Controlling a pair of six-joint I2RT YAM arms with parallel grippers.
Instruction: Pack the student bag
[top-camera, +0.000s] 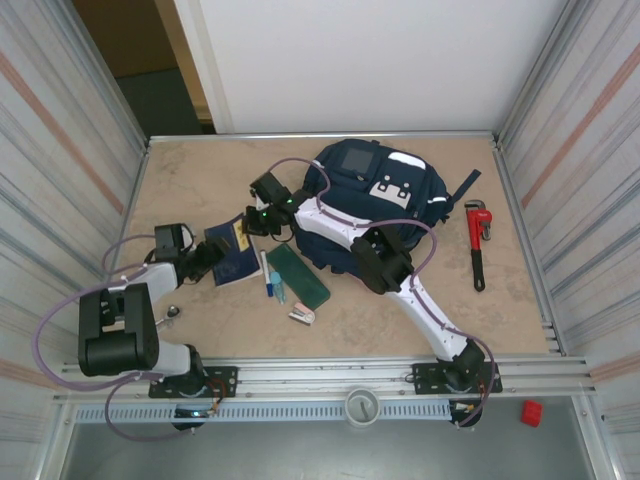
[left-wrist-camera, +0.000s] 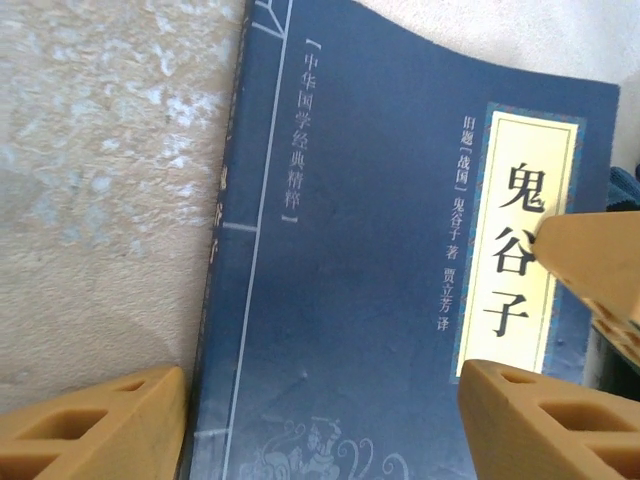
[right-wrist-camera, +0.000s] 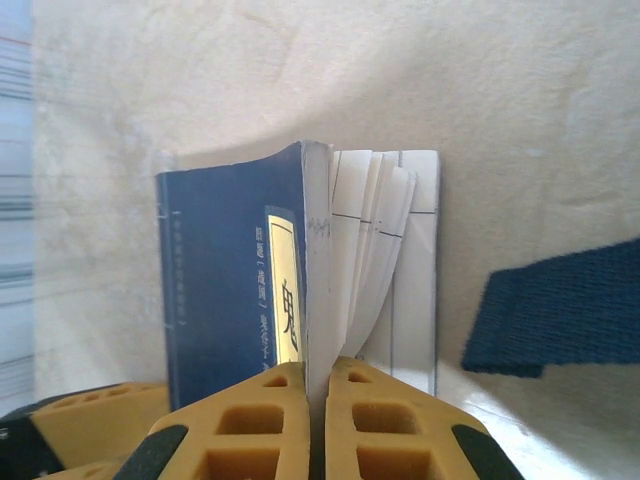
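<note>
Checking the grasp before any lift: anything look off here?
Yes. The right gripper is shut on just part of the blue book, so its pages splay open instead of lying flat. Also, a red pipe wrench lies beside the student bag, odd among school items.

The table's (top-camera: 190, 180) middle is crowded by bag (top-camera: 385, 195), book (top-camera: 228, 255) and case (top-camera: 297, 277). Bare room is left at the far-left corner and beside the wrench (top-camera: 478, 240).
</note>
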